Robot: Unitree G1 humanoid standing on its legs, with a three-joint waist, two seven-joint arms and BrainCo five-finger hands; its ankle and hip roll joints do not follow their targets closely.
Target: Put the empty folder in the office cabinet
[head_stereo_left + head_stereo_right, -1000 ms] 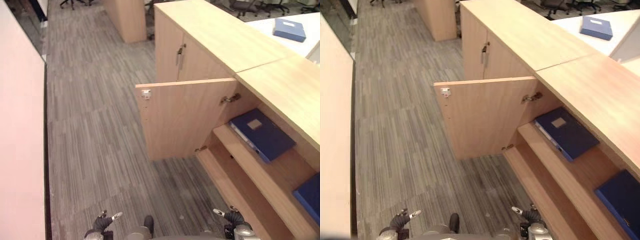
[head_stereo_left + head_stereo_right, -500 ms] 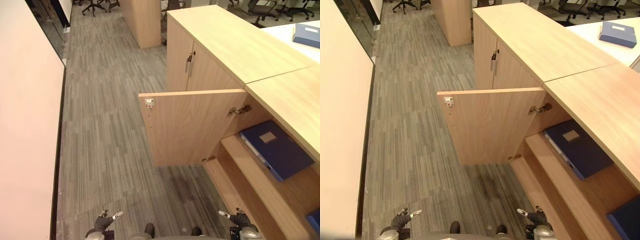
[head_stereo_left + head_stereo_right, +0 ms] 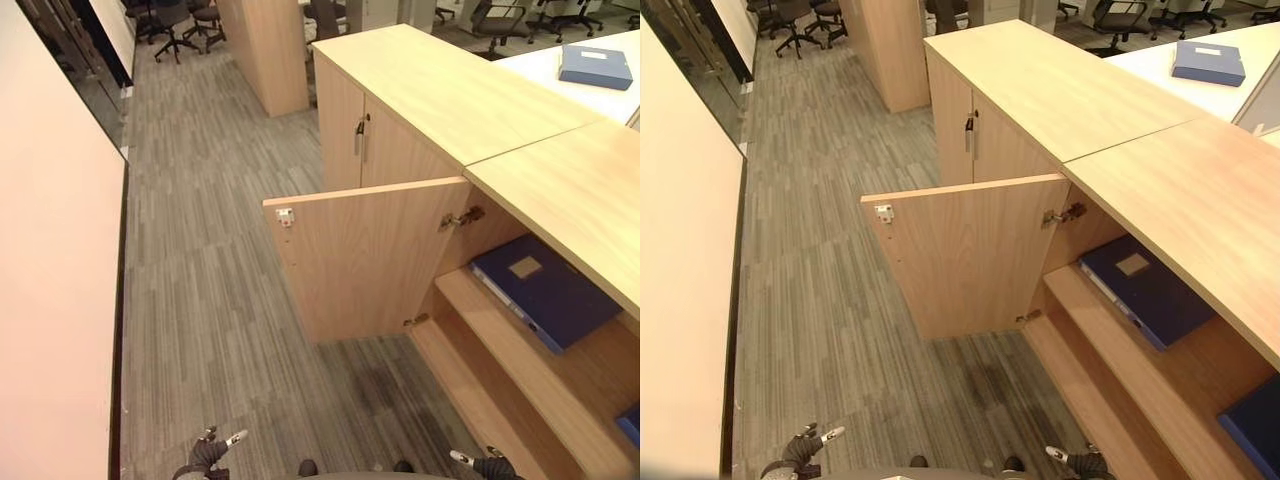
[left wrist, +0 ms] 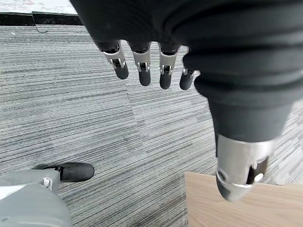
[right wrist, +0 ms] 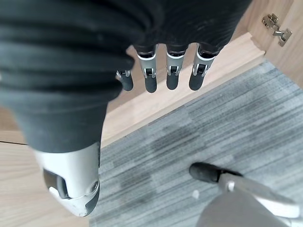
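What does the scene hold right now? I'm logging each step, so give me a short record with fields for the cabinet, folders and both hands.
cabinet door: the open door stands swung out over the carpet; the door with a handle beyond it is closed
shelf: a dark blue folder lies flat on the upper shelf
second folder: a blue corner shows nearer on the same shelf
table: a lighter blue folder lies on the white table behind
left hand: open, holding nothing, over the carpet
right hand: open, holding nothing, beside the cabinet's base
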